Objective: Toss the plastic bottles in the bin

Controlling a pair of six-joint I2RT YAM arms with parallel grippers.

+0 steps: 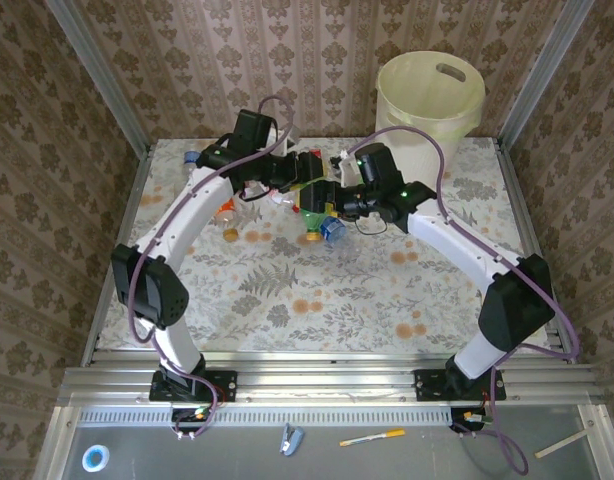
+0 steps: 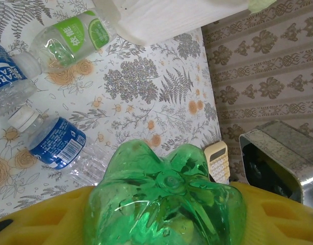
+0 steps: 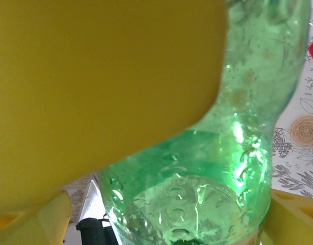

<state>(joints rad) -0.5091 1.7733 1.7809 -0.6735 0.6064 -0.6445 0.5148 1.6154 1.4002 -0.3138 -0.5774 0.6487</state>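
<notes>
Our left gripper [image 2: 166, 224] is clamped on the green bottle [image 2: 166, 196], held above mid-table, probably to pass it towards the bin [image 1: 427, 125] at the far right. Our right gripper [image 3: 169, 224] straddles the bottle. A yellow finger [image 3: 95, 76] blocks that view, so we cannot tell whether it grips.

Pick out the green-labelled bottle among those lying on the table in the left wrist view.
The clear bottle with the lime-green label, at the top. The other two bottles lying there wear blue labels; the all-green bottle sits in the left hand.
</notes>
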